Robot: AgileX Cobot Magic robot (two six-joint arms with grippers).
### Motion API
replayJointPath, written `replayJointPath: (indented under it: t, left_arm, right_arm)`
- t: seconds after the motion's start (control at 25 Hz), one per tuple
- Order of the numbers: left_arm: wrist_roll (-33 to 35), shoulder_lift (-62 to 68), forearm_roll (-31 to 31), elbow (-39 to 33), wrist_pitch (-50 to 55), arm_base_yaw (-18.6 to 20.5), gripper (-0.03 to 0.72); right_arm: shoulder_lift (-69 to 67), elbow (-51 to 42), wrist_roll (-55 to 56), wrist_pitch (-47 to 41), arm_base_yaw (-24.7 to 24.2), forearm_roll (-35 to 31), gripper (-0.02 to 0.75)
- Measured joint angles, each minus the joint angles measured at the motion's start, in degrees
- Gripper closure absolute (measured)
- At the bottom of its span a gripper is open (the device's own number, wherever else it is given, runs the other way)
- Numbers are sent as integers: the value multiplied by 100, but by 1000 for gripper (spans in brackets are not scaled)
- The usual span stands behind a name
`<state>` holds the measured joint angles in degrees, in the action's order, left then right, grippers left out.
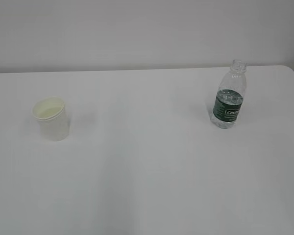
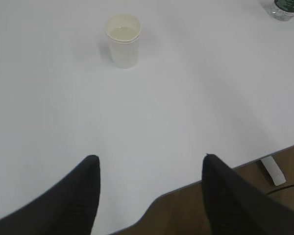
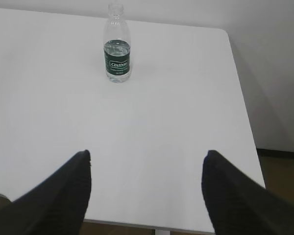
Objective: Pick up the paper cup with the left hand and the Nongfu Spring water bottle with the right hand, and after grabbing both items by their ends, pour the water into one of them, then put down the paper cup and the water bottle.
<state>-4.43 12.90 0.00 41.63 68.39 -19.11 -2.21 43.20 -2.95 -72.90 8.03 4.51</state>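
The white paper cup (image 1: 52, 119) stands upright on the left of the white table (image 1: 147, 161); it also shows far ahead in the left wrist view, paper cup (image 2: 123, 39). The capless C'estbon water bottle (image 1: 229, 96) with its dark green label stands upright at the right, with clear water in its lower part. In the right wrist view the bottle (image 3: 117, 49) is far ahead. My left gripper (image 2: 151, 161) hangs open over the table's near edge, nothing between its fingers. My right gripper (image 3: 147, 157) is open and empty too. Neither arm appears in the exterior view.
The table's near edge (image 2: 196, 183) runs under my left gripper, with brown floor below it. The table's right edge (image 3: 245, 103) and near edge show in the right wrist view, with a pale wall beyond. A pale strip (image 2: 273, 170) lies on the floor.
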Motion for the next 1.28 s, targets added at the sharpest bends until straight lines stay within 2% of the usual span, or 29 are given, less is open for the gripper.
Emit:
replayJointPath:
  t: [0.44,0.96,1.28]
  left_arm:
    - [0,-1240,-74,-638,371,0,232]
    - [0,-1264,134,-857,236,-9,237]
    - [0,-1264,324,-985,-228,-9,237]
  right_arm:
    - [337,-53,0,-23,0,0,201]
    - [337,-1111,0,-33,0,-14,218]
    - [337,-1352,0,462,0,7,218]
